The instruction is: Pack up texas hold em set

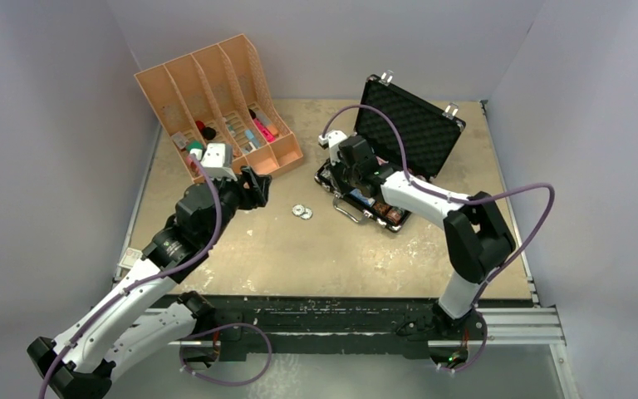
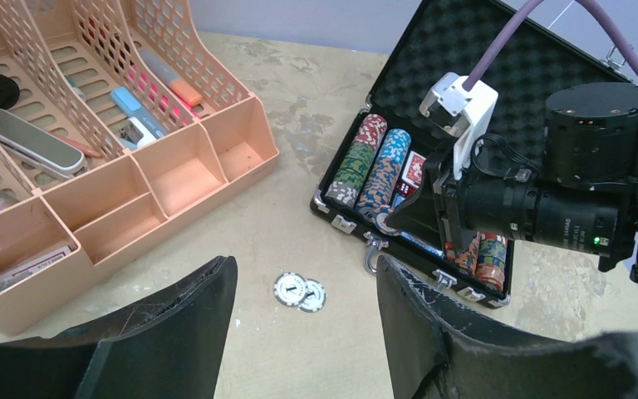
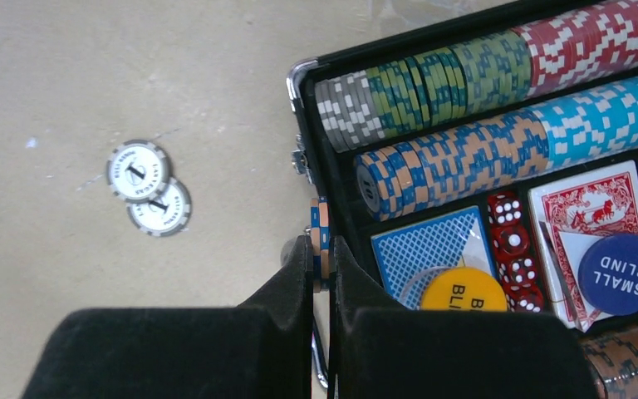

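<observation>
A worn beige tabletop (image 1: pixel 324 258), mottled with pale scuffs, sits boxed in by plain pale grey-lilac wall panels (image 1: pixel 316 33) at the back and both sides. A chipped black strip (image 1: pixel 332 306) and a silver metal rail (image 1: pixel 523 332) run along its near edge. Light is soft and even. The grey surface (image 1: pixel 365 374) in front of the rail may be floor.

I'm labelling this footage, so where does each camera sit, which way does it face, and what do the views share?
Top external: above and behind the bases, looking down on the table; left arm and right arm show.
Left wrist: on the left arm, facing across the table to the white chips and open case; the open left end effector frames the bottom.
Right wrist: looks down at the case's edge; the right end effector pinches an orange-and-blue chip.
Shared: all three show the white chips.
</observation>
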`<act>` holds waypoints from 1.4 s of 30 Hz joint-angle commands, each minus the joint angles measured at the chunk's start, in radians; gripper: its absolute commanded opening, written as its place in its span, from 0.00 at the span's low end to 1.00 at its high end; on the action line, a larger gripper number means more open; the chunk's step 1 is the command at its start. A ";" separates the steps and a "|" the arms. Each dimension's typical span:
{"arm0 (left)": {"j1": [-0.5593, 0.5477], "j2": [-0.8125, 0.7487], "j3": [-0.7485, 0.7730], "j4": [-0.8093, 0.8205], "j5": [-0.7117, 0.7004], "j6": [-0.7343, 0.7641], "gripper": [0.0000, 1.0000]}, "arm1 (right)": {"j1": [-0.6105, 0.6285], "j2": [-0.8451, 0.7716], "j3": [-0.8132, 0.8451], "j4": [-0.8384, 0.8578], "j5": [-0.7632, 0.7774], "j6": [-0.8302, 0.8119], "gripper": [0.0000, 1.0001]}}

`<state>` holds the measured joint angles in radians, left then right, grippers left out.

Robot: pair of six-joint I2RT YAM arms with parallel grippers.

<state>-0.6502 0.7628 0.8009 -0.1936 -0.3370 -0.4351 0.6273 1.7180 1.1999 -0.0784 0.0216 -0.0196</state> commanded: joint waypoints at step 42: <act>0.002 0.007 -0.002 0.034 -0.017 -0.030 0.62 | -0.002 0.130 0.063 0.072 0.191 -0.083 0.10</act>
<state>-0.6502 0.7746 0.8001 -0.1970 -0.3450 -0.4534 0.6273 1.8416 1.2247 0.0010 0.1772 -0.0731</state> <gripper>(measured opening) 0.620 0.073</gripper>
